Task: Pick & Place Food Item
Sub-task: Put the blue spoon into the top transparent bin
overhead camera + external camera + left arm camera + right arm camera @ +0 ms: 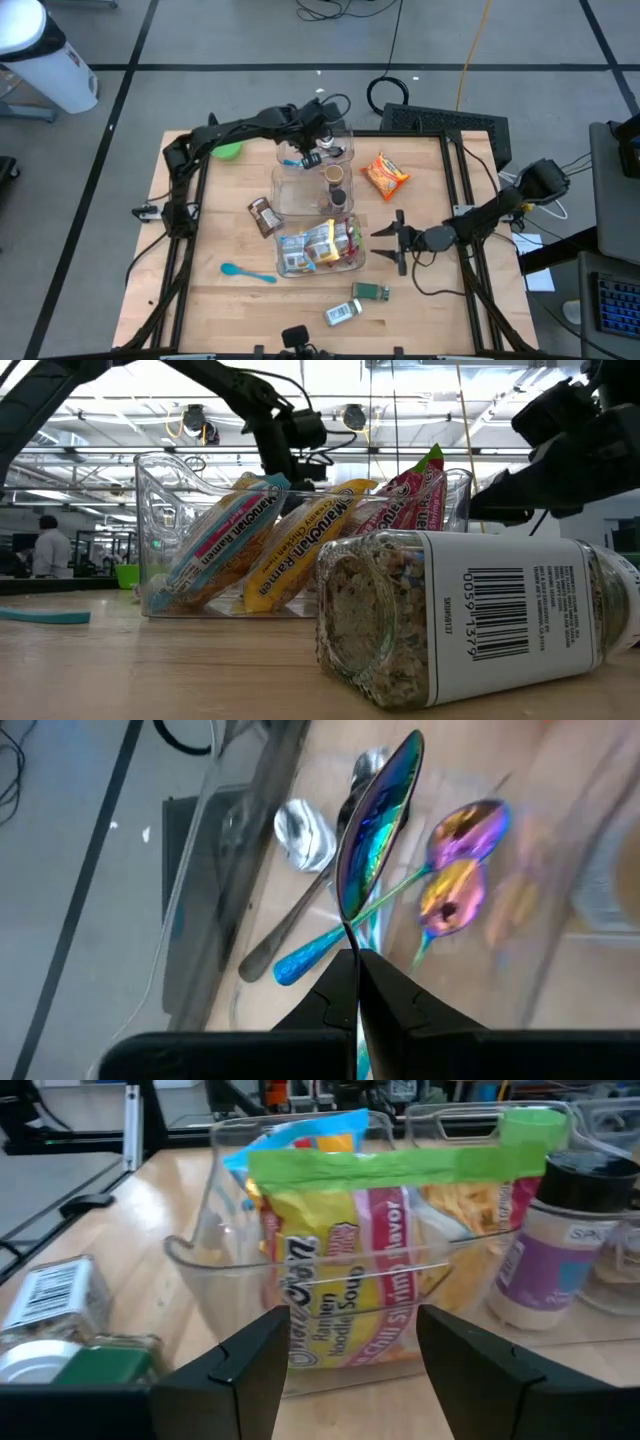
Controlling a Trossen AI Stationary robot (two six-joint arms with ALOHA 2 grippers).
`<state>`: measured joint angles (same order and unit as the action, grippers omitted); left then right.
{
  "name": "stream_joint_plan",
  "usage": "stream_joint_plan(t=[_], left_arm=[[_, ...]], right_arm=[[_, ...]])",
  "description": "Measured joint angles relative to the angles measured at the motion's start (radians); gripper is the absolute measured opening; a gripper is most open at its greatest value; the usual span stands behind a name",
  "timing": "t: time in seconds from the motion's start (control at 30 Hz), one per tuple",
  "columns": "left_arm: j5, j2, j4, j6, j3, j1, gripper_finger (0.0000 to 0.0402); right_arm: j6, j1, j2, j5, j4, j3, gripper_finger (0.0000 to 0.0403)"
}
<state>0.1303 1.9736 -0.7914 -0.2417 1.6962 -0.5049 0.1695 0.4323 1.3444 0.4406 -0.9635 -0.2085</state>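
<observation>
My left gripper (312,157) is at the far clear bin (335,150) and is shut on an iridescent spoon (378,825). Below it in that bin lie two purple-gold spoons (462,832), a silver spoon (305,835) and a blue handle (300,960). My right gripper (385,240) is open and empty, level with the table, just right of the near clear bin (320,248). Its fingers face that bin's ramen packs (350,1270). An orange snack bag (384,175) lies flat at the far right. My left gripper pinches the iridescent spoon's thin handle (349,932) between its two fingers, just behind the spoon's bowl. The spoon runs on straight beyond the fingertips, bowl foremost, over the other spoons in the bin. Whether it touches them I cannot tell.
A brown packet (263,215) lies left of the bins. A blue spoon (247,272) lies near the left front. Two spice jars (345,312) (371,291) lie at the front, both on their sides (470,620). A green bowl (230,151) sits far left, and a lidded jar (560,1240) stands beside the ramen bin.
</observation>
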Motion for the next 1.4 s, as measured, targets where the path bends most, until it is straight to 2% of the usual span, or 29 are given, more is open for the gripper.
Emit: stream_joint_plan(t=[0.27,0.5,1.1,1.4], left_arm=[[-0.041,0.032,0.012,-0.030,0.000,-0.035,0.0001],[-0.060,0.066,0.052,-0.028,0.000,-0.044,0.0001],[-0.077,0.161,0.011,-0.043,0.000,-0.024,0.0000],[-0.077,0.164,0.010,-0.037,0.000,-0.023,0.0003]], right_arm=[[0.001,-0.054,0.042,-0.079,-0.036,0.000,0.0212],[0.001,-0.066,0.042,-0.085,-0.035,-0.001,0.0212],[0.014,-0.066,0.042,-0.106,-0.019,-0.001,0.0212],[0.021,-0.066,0.042,-0.106,0.002,-0.001,0.0212]])
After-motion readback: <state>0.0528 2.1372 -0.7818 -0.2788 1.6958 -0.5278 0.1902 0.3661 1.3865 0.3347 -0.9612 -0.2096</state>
